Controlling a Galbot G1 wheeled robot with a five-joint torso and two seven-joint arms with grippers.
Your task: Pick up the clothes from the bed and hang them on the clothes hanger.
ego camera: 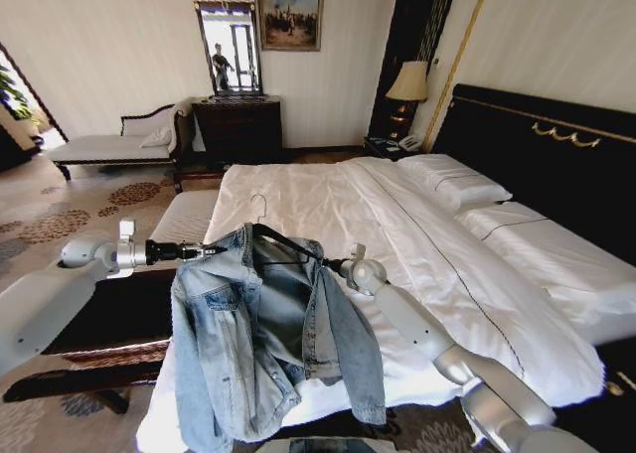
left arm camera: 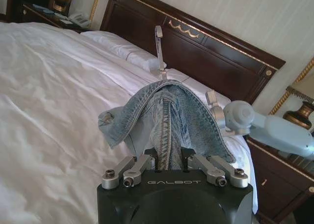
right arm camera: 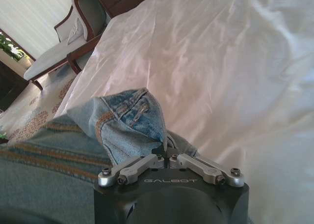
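The clothes, a light-blue denim jacket (ego camera: 263,344), hang in the air over the foot of the bed (ego camera: 328,200), draped on the black clothes hanger (ego camera: 288,242). Its silver hook (ego camera: 258,208) stands up above the collar. My left gripper (ego camera: 206,249) holds the jacket's left shoulder. In the left wrist view the left gripper (left arm camera: 169,161) pinches a fold of the denim (left arm camera: 167,111), with the hook (left arm camera: 158,42) beyond. My right gripper (ego camera: 333,264) is shut on the other shoulder; in its own wrist view the right gripper (right arm camera: 167,153) clamps the denim (right arm camera: 130,116) above the white sheet (right arm camera: 225,62).
A pale chaise longue (ego camera: 109,145) and a dark dresser with a mirror (ego camera: 237,125) stand against the far wall. A lamp on a nightstand (ego camera: 407,83) is beside the black headboard (ego camera: 542,155). A dark wooden bench (ego camera: 109,319) lies at the bed's foot over patterned carpet.
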